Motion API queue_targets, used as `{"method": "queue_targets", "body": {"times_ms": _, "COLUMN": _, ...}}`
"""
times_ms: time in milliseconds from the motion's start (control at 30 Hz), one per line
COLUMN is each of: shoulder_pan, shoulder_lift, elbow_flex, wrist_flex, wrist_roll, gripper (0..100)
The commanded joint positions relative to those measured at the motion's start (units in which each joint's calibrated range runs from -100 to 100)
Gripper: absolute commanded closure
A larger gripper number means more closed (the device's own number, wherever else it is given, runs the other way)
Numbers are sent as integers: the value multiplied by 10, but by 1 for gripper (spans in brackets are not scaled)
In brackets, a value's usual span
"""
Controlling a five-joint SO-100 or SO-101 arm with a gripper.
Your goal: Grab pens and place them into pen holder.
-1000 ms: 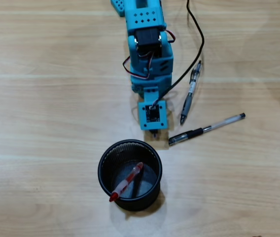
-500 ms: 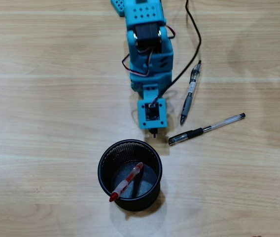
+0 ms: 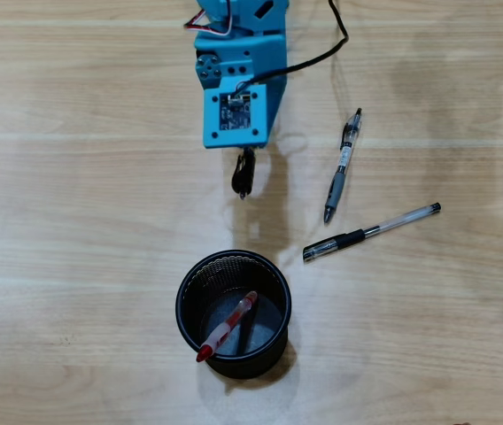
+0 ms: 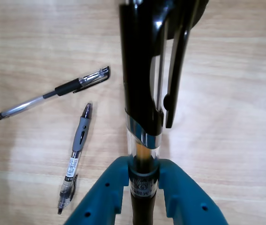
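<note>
- The end effector (image 4: 142, 176) is clamped on a black pen (image 4: 142, 75); in the wrist view its two blue fingers (image 4: 106, 194) press the barrel from either side, just below the clear band, so the cap and clip project ahead of the camera.
- In the overhead view the same black pen (image 3: 243, 173) shows as a short dark shape hanging beneath the blue wrist, which suggests it is carried nearly upright, probably so it can go into a cup tip first.
- The pen holder (image 3: 183, 292), a black wire-mesh cup, stands on the worktop (image 3: 74, 221) nearer the bottom edge of the overhead view, apart from the held pen and almost straight below it.
- A red pen (image 3: 228, 326) with a pale middle leans inside the cup, one end resting over the near-left rim; it counts as delivered.
- Two pens lie flat on the worktop to the right of the arm: a grey-blue pen (image 3: 341, 166) pointing roughly toward the cup, and a clear-barrelled pen (image 3: 371, 232) with a black cap at a slant below it. They lie near each other but do not touch.
- Judging from this, the step in hand is carrying the black pen to the cup; it needs to be brought over the opening before release, clear of the leaning red pen.
</note>
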Motion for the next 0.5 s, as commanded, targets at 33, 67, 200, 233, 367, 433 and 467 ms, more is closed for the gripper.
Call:
{"method": "queue_targets", "body": {"times_ms": 33, "shoulder_pan": 1, "shoulder_lift": -38, "elbow_flex": -48, "wrist_flex": -88, "wrist_roll": 3, "gripper": 98}}
{"method": "queue_targets", "body": {"times_ms": 67, "shoulder_pan": 0, "shoulder_lift": -38, "elbow_flex": -49, "wrist_flex": -119, "wrist_roll": 3, "gripper": 98}}
{"method": "queue_targets", "body": {"times_ms": 200, "shoulder_pan": -9, "shoulder_lift": -30, "elbow_flex": -49, "wrist_flex": -261, "wrist_roll": 3, "gripper": 98}}
{"method": "queue_targets", "body": {"times_ms": 233, "shoulder_pan": -10, "shoulder_lift": -29, "elbow_flex": -46, "wrist_flex": -297, "wrist_roll": 3, "gripper": 98}}
{"method": "queue_targets", "body": {"times_ms": 367, "shoulder_pan": -12, "shoulder_lift": -3, "elbow_flex": -49, "wrist_flex": -422, "wrist_roll": 3, "gripper": 98}}
{"method": "queue_targets", "body": {"times_ms": 433, "shoulder_pan": -12, "shoulder_lift": 20, "elbow_flex": -51, "wrist_flex": -482, "wrist_roll": 3, "gripper": 98}}
{"method": "queue_targets", "body": {"times_ms": 467, "shoulder_pan": -13, "shoulder_lift": 31, "elbow_flex": -51, "wrist_flex": -514, "wrist_roll": 2, "gripper": 98}}
